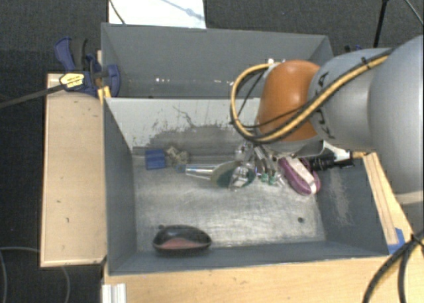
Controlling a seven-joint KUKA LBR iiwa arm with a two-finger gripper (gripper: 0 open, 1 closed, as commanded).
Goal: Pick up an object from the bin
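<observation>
My gripper (250, 168) is low at the back middle of the grey bin (122, 182), touching a dark green rounded thing (225, 176); I cannot tell whether it is spread or pinching. Toward the view's left lie a clear tube (197, 172) and a blue block (155, 160), a purple case (299, 177) lies just right, and a dark oval thing (182, 239) sits near the front wall.

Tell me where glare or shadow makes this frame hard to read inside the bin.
Camera view: light glares in pale streaks off the middle of the floor of the bin; shadow along the near wall dims the dark oval thing at front left; the arm seems to shade the small heap under the gripper.
</observation>
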